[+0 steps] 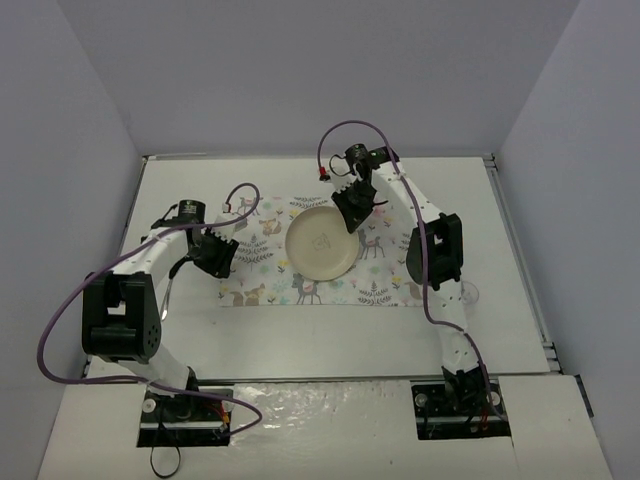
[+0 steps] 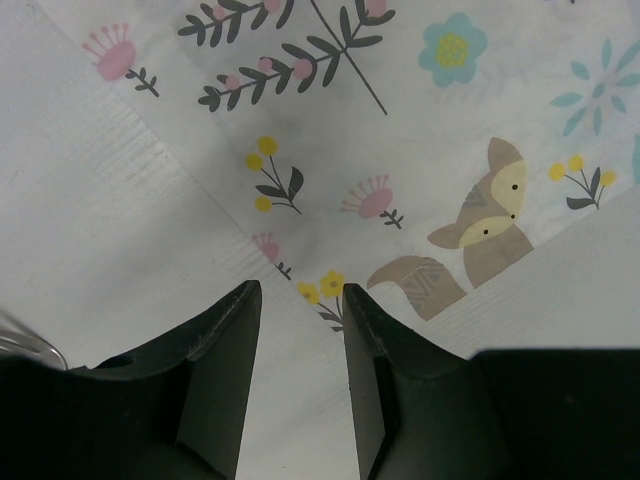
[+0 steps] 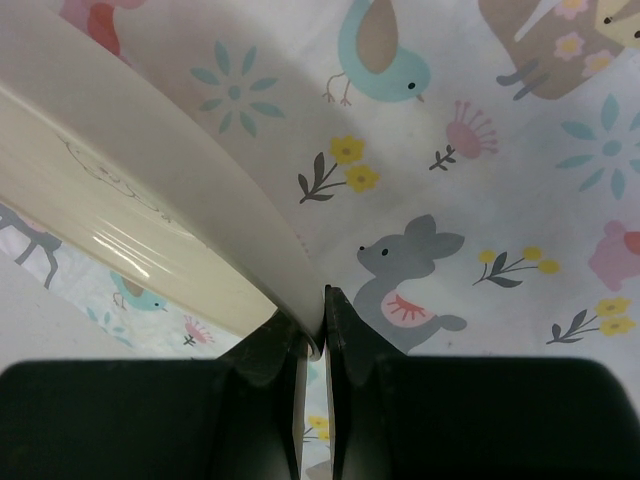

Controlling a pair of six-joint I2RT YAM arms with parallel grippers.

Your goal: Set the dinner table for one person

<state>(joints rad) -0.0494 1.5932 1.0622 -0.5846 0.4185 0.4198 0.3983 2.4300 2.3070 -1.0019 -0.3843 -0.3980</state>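
A cream plate [image 1: 320,243] lies over the middle of the animal-and-leaf printed placemat [image 1: 375,285] on the white dinner table [image 1: 300,335]. My right gripper [image 1: 352,213] is shut on the plate's far right rim. In the right wrist view the rim [image 3: 250,240] is pinched between the jaws of that gripper [image 3: 322,310], with the mat [image 3: 480,150] below. My left gripper [image 1: 215,255] is open and empty over the placemat's left edge. In the left wrist view this gripper [image 2: 300,295] has its jaws on either side of the mat's edge [image 2: 330,200].
A clear glass [image 1: 468,293] stands on the table right of the placemat, beside the right arm. A thin metal utensil [image 1: 166,293] lies left of the mat; its tip shows in the left wrist view [image 2: 25,340]. Pale grey-lilac walls [image 1: 80,120] enclose the table.
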